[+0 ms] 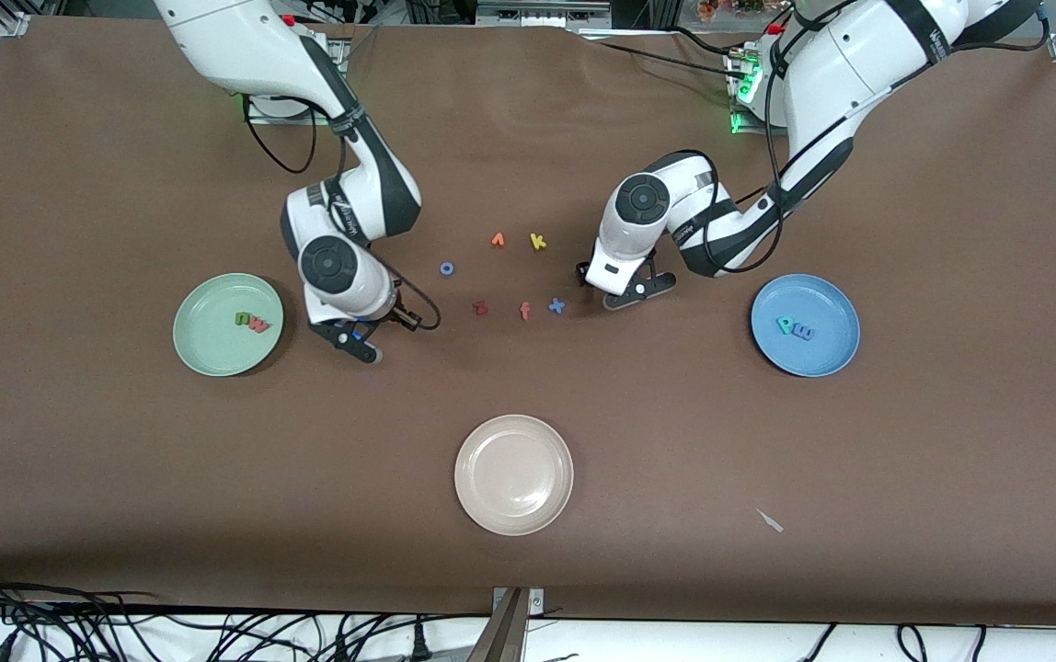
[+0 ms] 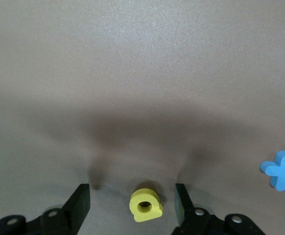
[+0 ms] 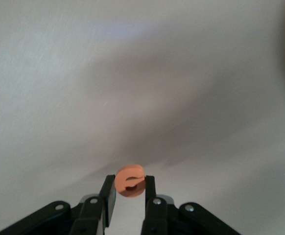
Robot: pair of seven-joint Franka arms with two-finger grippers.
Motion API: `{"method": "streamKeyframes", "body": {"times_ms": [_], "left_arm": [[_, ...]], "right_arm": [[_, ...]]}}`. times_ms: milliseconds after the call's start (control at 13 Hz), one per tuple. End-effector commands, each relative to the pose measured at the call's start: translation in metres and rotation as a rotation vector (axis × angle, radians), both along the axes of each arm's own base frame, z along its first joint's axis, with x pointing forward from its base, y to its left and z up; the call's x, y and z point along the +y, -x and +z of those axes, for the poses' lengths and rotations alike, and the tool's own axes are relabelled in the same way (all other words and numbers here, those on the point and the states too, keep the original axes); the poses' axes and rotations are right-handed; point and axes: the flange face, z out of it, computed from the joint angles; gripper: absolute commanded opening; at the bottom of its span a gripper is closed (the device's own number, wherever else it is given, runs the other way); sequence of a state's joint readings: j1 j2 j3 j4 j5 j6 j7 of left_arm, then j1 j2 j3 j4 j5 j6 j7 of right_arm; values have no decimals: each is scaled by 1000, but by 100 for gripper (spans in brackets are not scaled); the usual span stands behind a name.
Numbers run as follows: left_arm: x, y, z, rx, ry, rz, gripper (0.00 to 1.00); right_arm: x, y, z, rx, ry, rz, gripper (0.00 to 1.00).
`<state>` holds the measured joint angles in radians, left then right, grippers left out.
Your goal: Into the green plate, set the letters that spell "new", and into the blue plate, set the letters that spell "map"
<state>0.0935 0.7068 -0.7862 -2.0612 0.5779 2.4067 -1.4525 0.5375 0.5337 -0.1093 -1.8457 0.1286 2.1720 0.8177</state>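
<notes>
A blue cross (image 2: 281, 170) lies beside the open left pincer (image 2: 132, 198), which straddles the yellow "a" (image 2: 145, 205). The right pincer (image 3: 128, 193) grips the orange "e" (image 3: 129, 180).

The round pale mint-green plate with a raised rim (image 1: 206, 354) is resting toward the right arm's end of the table, carrying the small green foam "n" (image 1: 242, 318) and the pinkish-red foam "w" (image 1: 258, 325) lying flat, side by side. The orange foam "e" (image 3: 130, 180) is held flat, pinched between black fingertips (image 3: 108, 193). The round medium-blue plate with a raised rim (image 1: 827, 354) is resting toward the left arm's end, holding the teal foam "p" (image 1: 784, 324) and blue foam "m" (image 1: 803, 332), touching. The yellow rounded foam "a" (image 2: 145, 205) is lying flat on the brown table (image 1: 123, 460).
</notes>
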Motion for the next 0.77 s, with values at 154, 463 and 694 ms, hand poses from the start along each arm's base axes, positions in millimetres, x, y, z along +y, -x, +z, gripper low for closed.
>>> {"method": "streamKeyframes", "body": {"times_ms": [154, 463, 694], "left_arm": [[-6, 0, -4, -1, 8, 53, 72], [-12, 8, -7, 8, 4, 72, 67], [-12, 8, -8, 11, 2, 73, 63]], "right_arm": [[-99, -17, 37, 106, 29, 214, 0], [-212, -18, 36, 178, 8, 352, 1], [-252, -19, 27, 200, -3, 337, 68]]}}
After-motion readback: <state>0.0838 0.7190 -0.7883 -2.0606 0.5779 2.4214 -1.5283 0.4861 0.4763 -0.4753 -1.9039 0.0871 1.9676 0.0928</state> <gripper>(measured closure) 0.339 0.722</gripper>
